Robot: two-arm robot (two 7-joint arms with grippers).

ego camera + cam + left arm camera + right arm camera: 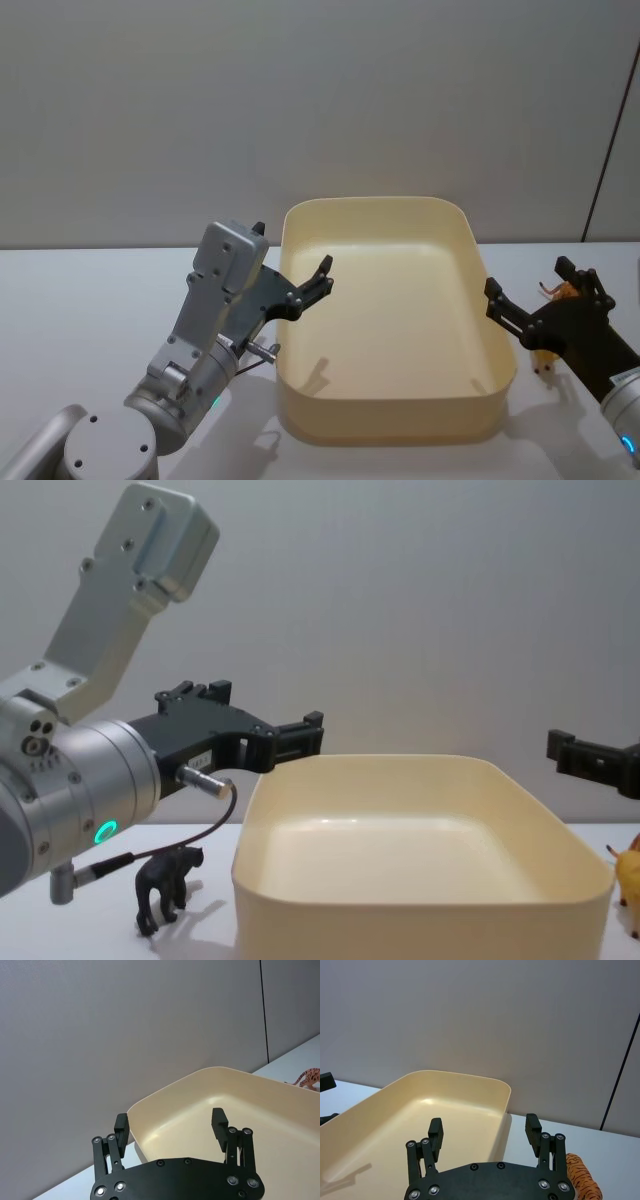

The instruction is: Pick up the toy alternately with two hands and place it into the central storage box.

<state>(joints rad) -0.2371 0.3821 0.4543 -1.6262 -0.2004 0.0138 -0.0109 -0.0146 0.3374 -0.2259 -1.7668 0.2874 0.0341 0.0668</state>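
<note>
Ideally the black angular right gripper (484, 1132), agape and empty like the left gripper (170, 1122), straddles the orange striped toy tiger (580, 1180) squarely before closing.

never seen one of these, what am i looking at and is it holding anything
It is a two-armed robot at a white table. One picture looks down from its head, one across from its chest, and two from its wrists. The left gripper hangs over the left rim of the cream storage box; the right gripper is just outside its right wall. Both are open and hold nothing. A black toy animal stands left of the box, a striped orange toy right.
</note>
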